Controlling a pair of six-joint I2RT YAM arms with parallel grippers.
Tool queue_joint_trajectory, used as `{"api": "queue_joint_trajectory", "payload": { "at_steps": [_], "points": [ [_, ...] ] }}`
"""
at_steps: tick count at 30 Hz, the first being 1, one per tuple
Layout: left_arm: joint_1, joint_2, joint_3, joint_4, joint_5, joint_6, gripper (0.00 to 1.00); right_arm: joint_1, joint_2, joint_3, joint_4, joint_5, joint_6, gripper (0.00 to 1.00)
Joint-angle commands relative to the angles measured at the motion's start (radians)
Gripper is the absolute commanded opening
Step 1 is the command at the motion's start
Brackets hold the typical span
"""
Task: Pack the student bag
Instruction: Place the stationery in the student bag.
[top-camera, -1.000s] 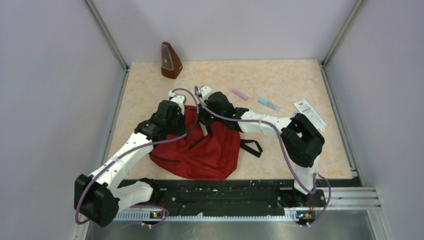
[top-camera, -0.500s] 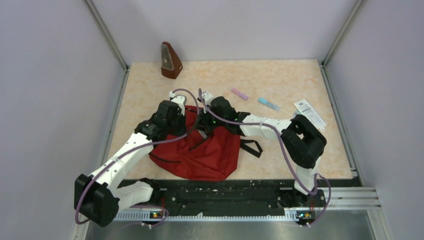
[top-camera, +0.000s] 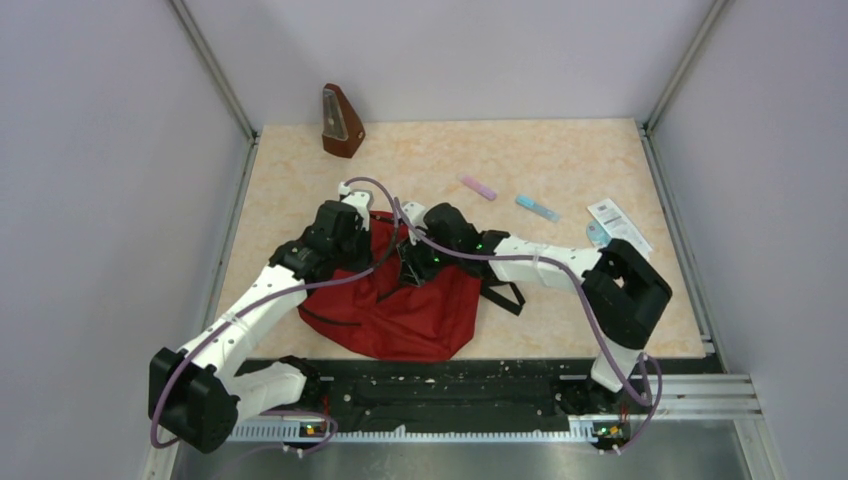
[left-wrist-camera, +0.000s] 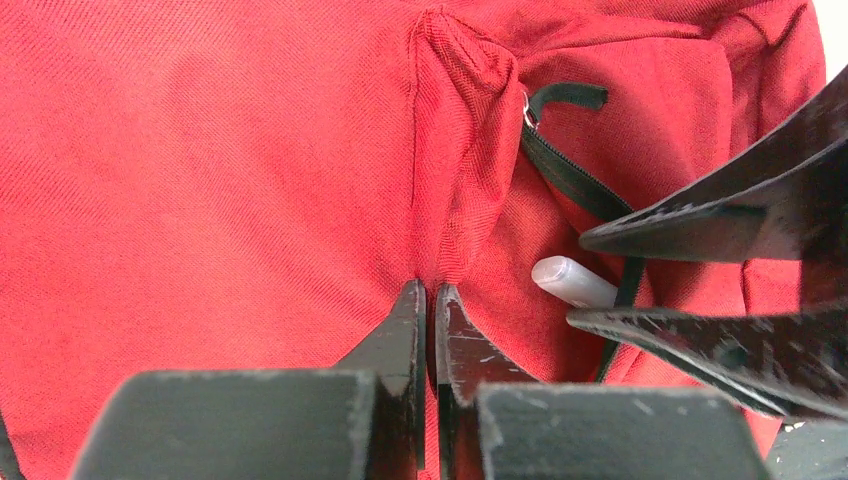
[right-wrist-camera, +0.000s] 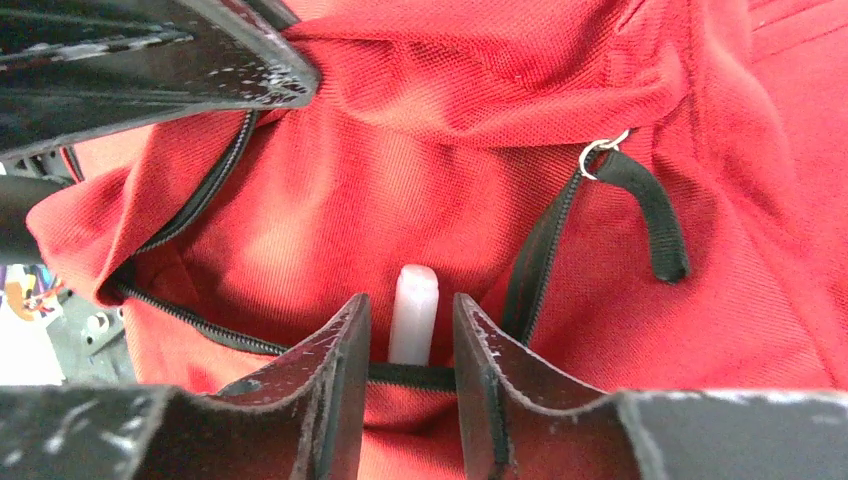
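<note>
Hiding from overhead — white tube (right-wrist-camera: 413, 310) in student bag (top-camera: 420, 315) pocket

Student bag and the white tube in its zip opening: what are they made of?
Student bag: woven cloth, matte; diagonal weave ribs and soft folds show. White tube: likely plastic, smooth, slightly translucent with soft sheen. Zipper pull: black webbing on a shiny metal ring.

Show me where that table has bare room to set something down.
Widest: the back strip from the metronome to the right corner, behind the pink stick. Also the left edge between metronome and left arm, and near right between the backpack strap and right arm. Crowded: mid-table, left pincer and right pincer at the red backpack.
</note>
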Motion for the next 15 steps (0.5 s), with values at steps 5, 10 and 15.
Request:
{"api": "queue_joint_trajectory", "payload": {
  "at_steps": [5, 10, 15],
  "points": [
    [0.004, 0.008, 0.032, 0.046, -0.021, 0.007, 0.0, 0.015, -0.154, 0.034, -0.087, 0.124, -0.029, 0.57],
    [0.005, -0.002, 0.032, 0.046, -0.038, 0.008, 0.0, -0.037, -0.223, 0.044, -0.165, 0.246, -0.032, 0.66],
    [0.005, -0.006, 0.03, 0.048, -0.048, 0.008, 0.0, -0.2, -0.278, 0.01, -0.191, 0.239, -0.041, 0.7]
  ]
}}
